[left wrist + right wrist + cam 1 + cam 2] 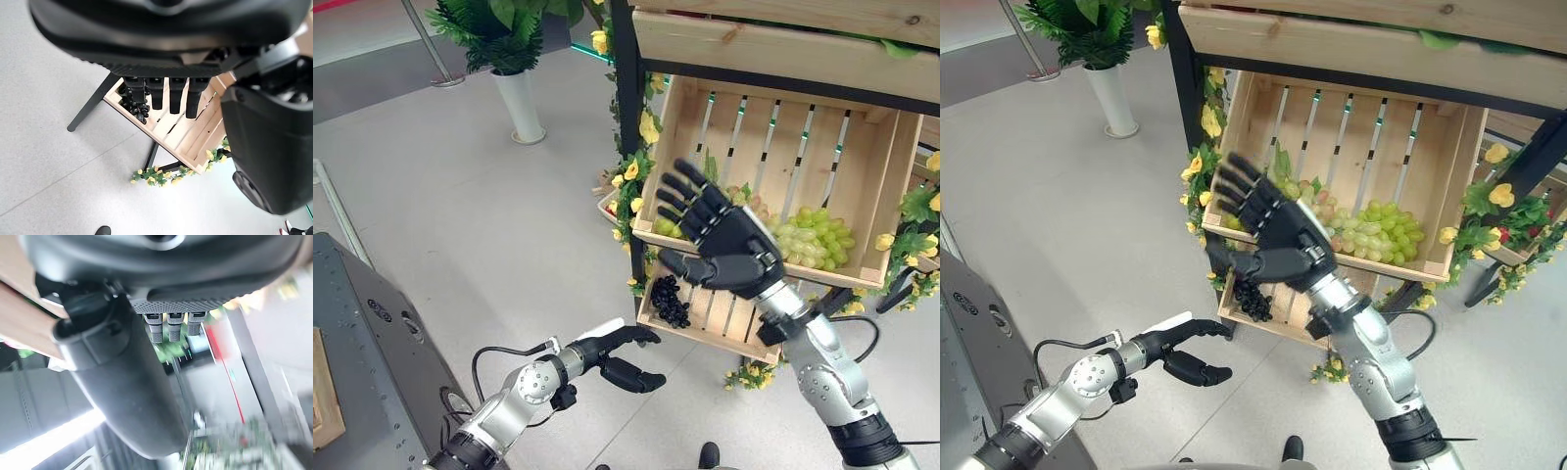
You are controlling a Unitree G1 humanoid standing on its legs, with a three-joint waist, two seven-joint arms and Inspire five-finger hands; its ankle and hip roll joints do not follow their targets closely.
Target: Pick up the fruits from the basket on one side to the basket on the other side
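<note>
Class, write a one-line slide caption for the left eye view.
Open right hand raised before a wooden crate of green grapes.

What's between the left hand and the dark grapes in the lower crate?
Bare floor and air; left hand hangs open short of the dark grapes in the lower crate, seen in the left eye view.

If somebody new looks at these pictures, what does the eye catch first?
First, the right hand, raised with fingers spread before the tilted wooden crate of green grapes. Next, the dark grapes in the lower crate. The left hand hangs open, high above the floor.
</note>
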